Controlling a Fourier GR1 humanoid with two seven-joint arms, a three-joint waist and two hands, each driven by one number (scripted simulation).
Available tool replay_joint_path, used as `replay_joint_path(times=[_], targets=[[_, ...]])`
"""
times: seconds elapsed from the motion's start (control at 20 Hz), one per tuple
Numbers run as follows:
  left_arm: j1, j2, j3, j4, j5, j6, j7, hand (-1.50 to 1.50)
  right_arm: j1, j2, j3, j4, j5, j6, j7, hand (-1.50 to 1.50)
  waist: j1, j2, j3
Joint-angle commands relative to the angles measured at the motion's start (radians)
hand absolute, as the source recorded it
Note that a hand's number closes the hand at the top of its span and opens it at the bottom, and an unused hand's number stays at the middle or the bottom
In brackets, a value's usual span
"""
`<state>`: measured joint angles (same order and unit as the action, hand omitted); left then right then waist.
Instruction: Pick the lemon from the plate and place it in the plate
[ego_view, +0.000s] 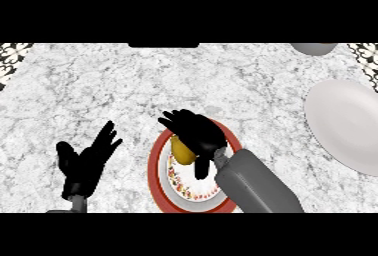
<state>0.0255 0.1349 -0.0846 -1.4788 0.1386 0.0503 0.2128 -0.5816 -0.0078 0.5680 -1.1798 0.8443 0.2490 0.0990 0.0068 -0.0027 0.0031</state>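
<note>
A yellow lemon (181, 150) lies on a red-rimmed plate (157, 167) with a flowered inner band, low in the middle of the head view. My right hand (198, 134) is over the plate, its fingers stretched up-left above the lemon and its thumb pointing down beside it; only the upper right part of the lemon is hidden. A large plain white plate (345, 125) lies at the right edge of the counter. My left hand (87, 162) rests open, fingers up, to the left of the red plate.
The counter is grey-white marble. A grey round object (314, 48) shows at the top right edge, and a dark slot (163, 45) at the top centre. Patterned tiles show in both top corners.
</note>
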Motion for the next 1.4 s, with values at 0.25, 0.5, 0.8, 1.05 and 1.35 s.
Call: replay_joint_path(times=[0.25,0.5,0.8,1.05,1.35], targets=[[0.000,-0.034,-0.010,0.038,-0.043,0.025,0.017,0.00,-0.083,0.008,0.077,0.147,0.062,-0.062,-0.076,1.50,0.004,0.004,-0.003],[0.002,-0.015,0.026,0.087,-0.024,-0.028,-0.037,0.00,-0.061,0.004,0.038,0.188,0.125,-0.116,-0.149,1.50,-0.002,0.004,-0.003],[0.001,-0.039,0.011,0.042,-0.031,-0.006,-0.007,0.00,-0.076,0.008,-0.063,0.130,0.101,-0.240,0.031,1.50,0.000,0.003,-0.003],[0.026,-0.014,0.049,0.019,-0.021,0.010,0.007,0.00,-0.055,-0.024,-0.376,0.229,0.118,-0.417,0.477,1.50,-0.082,0.004,-0.004],[0.025,-0.018,0.025,0.011,-0.023,-0.014,0.005,0.00,-0.223,-0.024,-0.454,0.224,0.385,-0.726,0.879,1.50,-0.015,0.003,-0.008]])
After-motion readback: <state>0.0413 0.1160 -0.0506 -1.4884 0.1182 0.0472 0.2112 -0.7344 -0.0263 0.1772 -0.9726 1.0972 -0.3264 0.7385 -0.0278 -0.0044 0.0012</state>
